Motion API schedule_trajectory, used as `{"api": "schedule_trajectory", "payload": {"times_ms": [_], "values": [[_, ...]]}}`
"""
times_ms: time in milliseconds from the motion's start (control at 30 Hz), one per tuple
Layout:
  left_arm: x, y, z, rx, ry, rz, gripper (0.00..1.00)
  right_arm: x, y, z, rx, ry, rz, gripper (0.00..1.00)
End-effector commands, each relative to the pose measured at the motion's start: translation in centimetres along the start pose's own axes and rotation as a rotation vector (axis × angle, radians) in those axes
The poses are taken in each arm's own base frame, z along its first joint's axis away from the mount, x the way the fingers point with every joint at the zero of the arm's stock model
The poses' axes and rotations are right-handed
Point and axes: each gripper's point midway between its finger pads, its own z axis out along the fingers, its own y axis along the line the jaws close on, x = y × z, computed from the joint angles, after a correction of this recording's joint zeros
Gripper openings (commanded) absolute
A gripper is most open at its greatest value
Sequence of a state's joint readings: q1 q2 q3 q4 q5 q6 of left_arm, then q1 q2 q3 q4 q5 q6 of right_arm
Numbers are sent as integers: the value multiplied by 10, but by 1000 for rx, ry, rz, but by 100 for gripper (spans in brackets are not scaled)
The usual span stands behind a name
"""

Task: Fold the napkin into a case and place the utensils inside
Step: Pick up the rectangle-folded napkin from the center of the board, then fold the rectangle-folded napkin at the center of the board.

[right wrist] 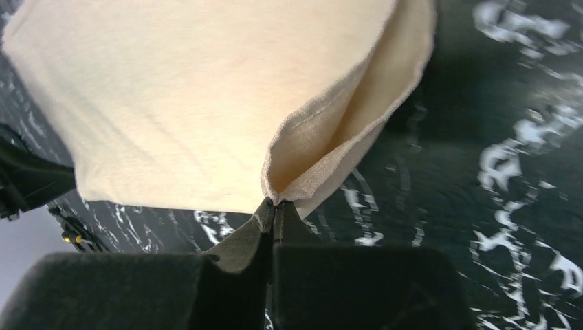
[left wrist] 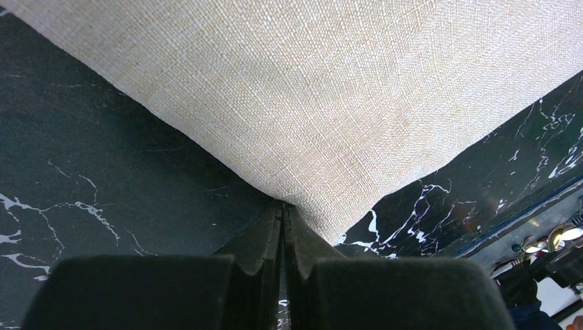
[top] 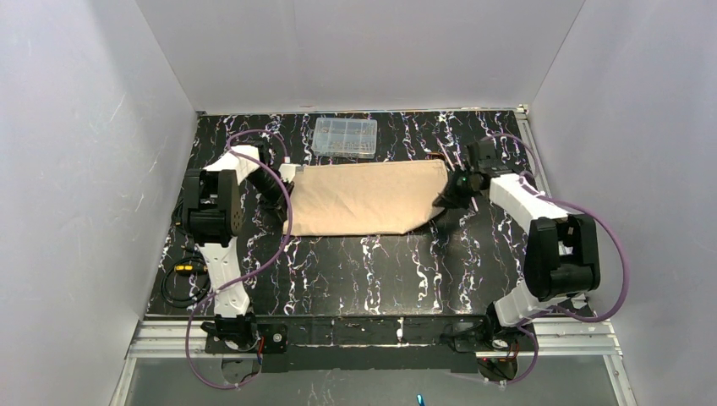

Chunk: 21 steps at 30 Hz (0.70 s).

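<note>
Black padded fingers (left wrist: 254, 244) of left gripper (left wrist: 283, 206) nearest the lens, clenched on one corner of napkin (left wrist: 330, 103); cloth plain beige-tan, coarse visible weave, matte. Right gripper (right wrist: 273, 205) likewise clamped on the opposite end, nipping two hemmed layers at a small gaping mouth in the fold. Seen from above: napkin doubled into a wide, flattish band, long axis running left to right across far half of table (top: 355, 271), left end squared, right end slanting to a blunt point toward the right arm. Tabletop black, marble-look, white veining. Clear plastic compartment box (top: 345, 138) just beyond the cloth's far edge. Purple cables (top: 283, 228) looping along both arms.
</note>
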<state>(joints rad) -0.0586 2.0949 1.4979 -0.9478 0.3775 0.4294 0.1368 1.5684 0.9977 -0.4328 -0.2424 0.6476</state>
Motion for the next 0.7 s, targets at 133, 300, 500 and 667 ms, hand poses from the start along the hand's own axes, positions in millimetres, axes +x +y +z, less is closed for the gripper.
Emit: {"api": "schedule_trajectory", "payload": {"times_ms": [133, 300, 500, 667], "values": [[5, 16, -7, -55, -25, 3, 0, 11, 112, -5, -78, -37, -272, 1], [3, 20, -14, -49, -54, -23, 0, 48, 185, 5, -178, 14, -418, 1], [4, 37, -34, -61, -115, -84, 0, 94, 235, 26, -226, 88, -529, 1], [7, 45, -33, -56, -123, -115, 0, 122, 266, 38, -279, 127, -583, 1]]}}
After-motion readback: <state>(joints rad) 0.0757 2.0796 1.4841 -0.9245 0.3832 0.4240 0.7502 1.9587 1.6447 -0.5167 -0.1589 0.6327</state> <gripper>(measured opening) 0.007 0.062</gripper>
